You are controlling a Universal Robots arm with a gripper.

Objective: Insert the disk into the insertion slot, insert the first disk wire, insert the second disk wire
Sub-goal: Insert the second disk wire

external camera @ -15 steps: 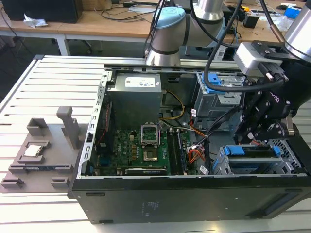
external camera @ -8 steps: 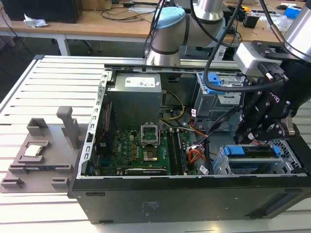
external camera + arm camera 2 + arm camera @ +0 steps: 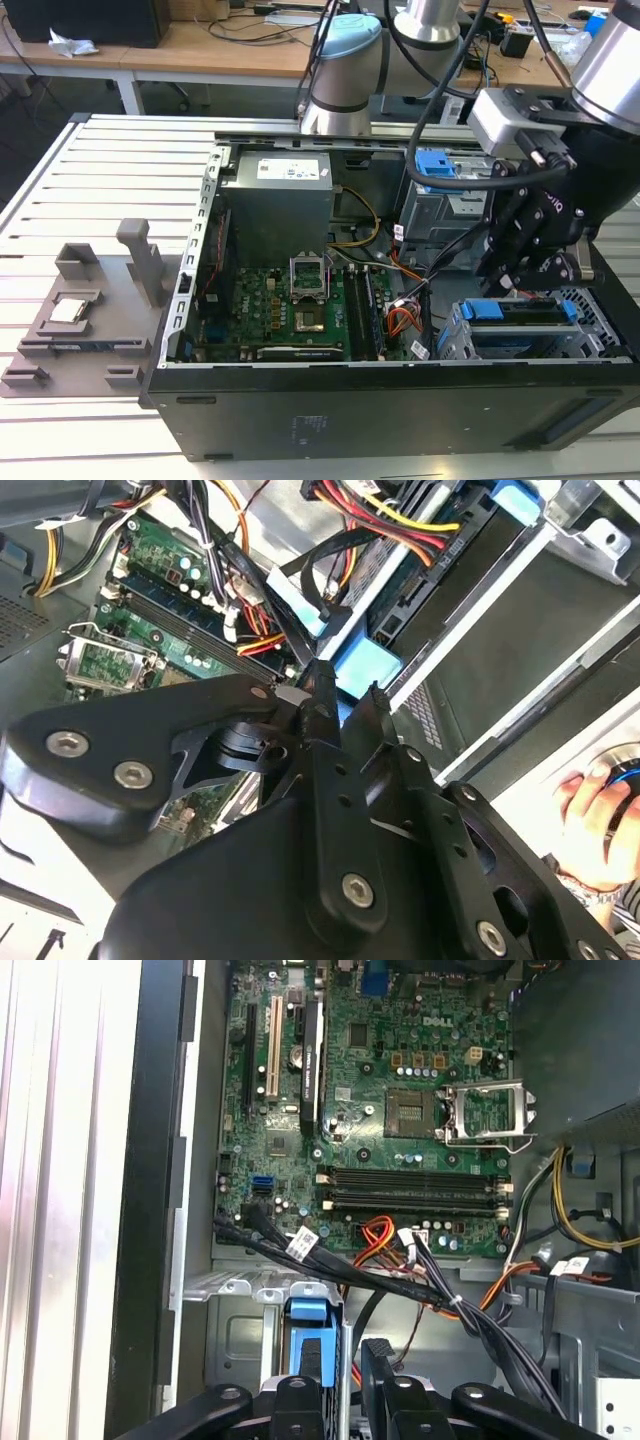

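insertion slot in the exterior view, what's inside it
The disk, in its blue carrier, lies inside the insertion slot. The pincer above covers its far side; its wire connectors cannot be seen.

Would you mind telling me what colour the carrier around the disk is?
The carrier is bright blue, best seen in the exterior view.

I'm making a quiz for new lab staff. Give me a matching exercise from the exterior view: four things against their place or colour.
1 hand
2 power supply
3 motherboard
4 parts fixture

A green board
B on the slatted table, outside the case, exterior view's left
C over the drive cage, exterior view's right
D grey box with a white label

Pairs: 1-C, 2-D, 3-A, 4-B.
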